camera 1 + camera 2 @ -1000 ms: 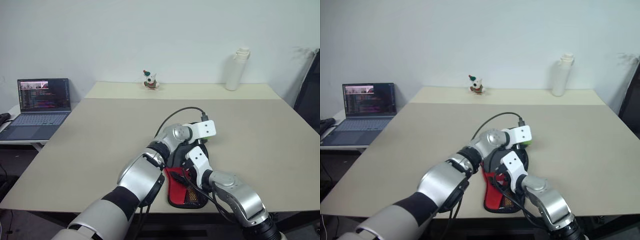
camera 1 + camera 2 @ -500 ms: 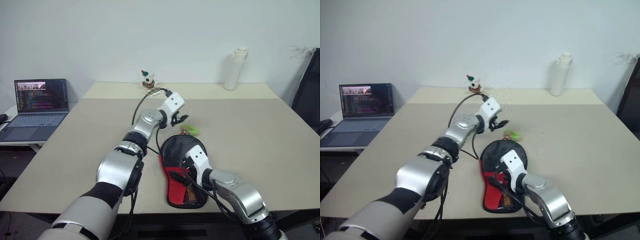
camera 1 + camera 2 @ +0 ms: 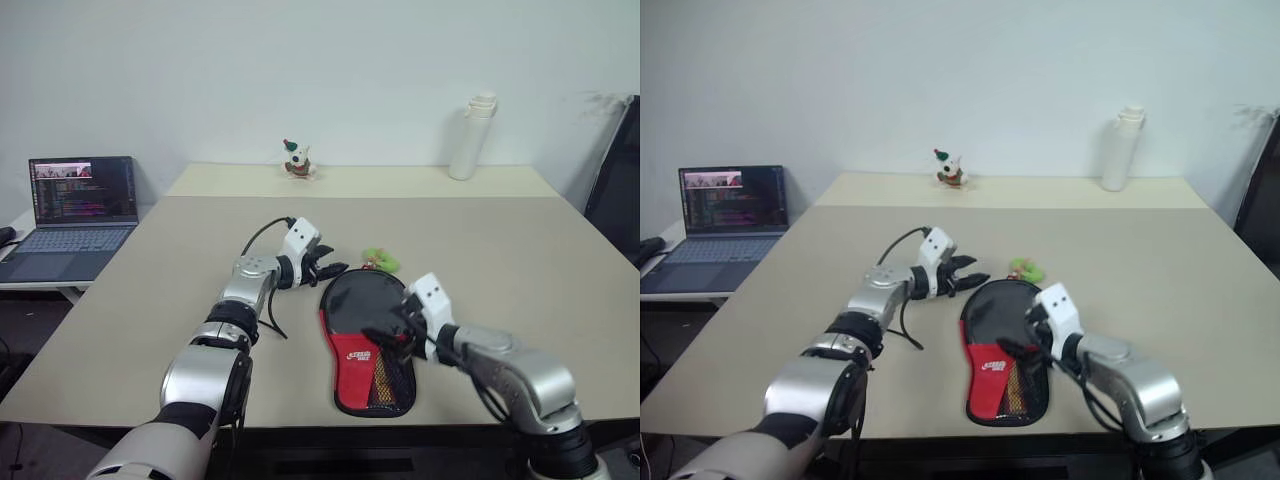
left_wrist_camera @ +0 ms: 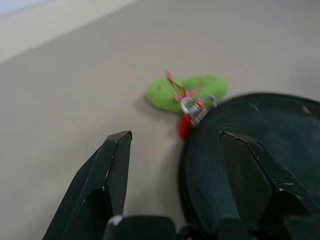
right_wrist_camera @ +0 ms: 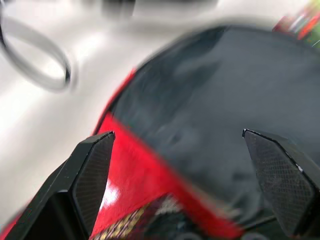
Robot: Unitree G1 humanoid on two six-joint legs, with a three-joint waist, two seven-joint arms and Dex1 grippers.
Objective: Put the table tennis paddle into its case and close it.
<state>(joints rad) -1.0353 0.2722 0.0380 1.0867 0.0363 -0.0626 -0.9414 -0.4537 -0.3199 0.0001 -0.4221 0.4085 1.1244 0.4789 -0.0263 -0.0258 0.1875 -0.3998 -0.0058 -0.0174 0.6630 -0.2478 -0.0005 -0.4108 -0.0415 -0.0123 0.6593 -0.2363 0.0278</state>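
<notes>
Case (image 3: 365,335) lay flat on our table (image 3: 180,270). Left gripper (image 3: 331,266) hovered beside it, fingers apart. Right gripper (image 3: 385,335) gaped wide above it, empty.

white logo on case (image 3: 358,357), unreadable

My two head cameras look forward and down from above the arms, taking in the whole table (image 3: 520,260) with the far wall across the top of the frame. Both share the case (image 3: 366,340) at lower centre. My left wrist camera sits low and close, facing the case's rounded end and its green pompom (image 4: 186,92). My right wrist camera looks from very near onto the case's black and red top.
</notes>
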